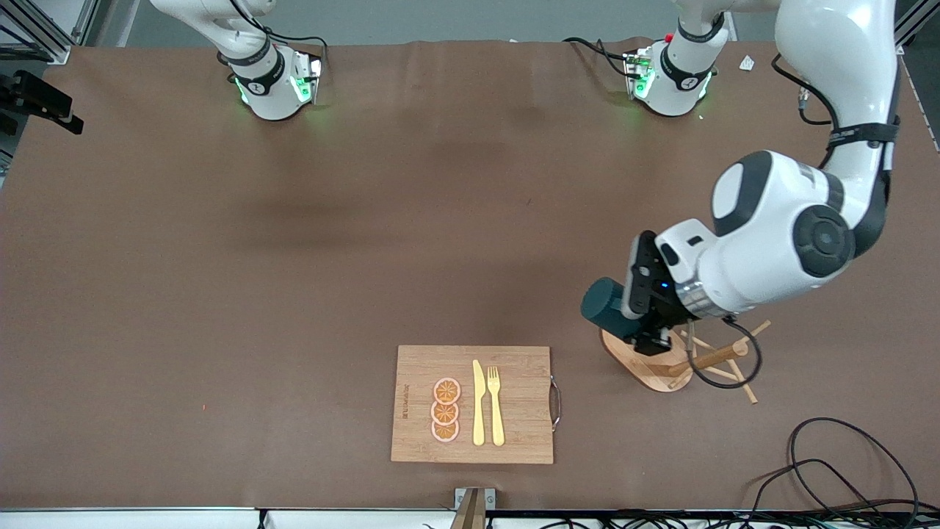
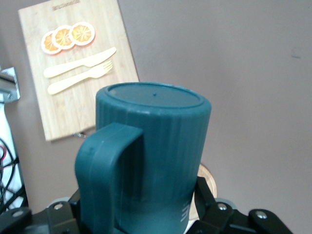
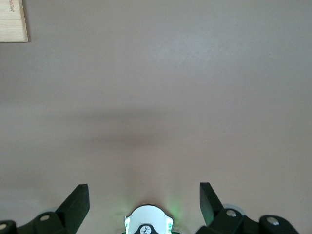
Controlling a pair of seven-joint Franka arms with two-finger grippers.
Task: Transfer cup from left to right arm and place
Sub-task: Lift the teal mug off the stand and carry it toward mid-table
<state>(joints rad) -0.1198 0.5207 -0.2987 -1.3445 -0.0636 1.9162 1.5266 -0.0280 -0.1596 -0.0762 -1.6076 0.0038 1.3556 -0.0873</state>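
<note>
cup (image 1: 604,308) is in the left gripper (image 1: 650,334), held up in the air over the wooden peg rack (image 1: 679,360) at the left arm's end of the table. it lies on its side, closed bottom pointing away from the wrist, handle (image 2: 109,165) showing in the left wrist view. the left gripper's fingers are clamped tight on the mug's mouth end; the exact contact is hidden. the right gripper (image 3: 145,195) hangs high with fingers spread wide and nothing between them, over bare table near its own base, waiting. the cutting board (image 1: 474,404) with knife, fork and orange slices sits near the front edge, well apart from the rack.

step in hand looks like lift-off and carry to the handover. to do it well: clear the rack pegs first, keep the grip firm, present the cup body so the right gripper has free wall to take.
</note>
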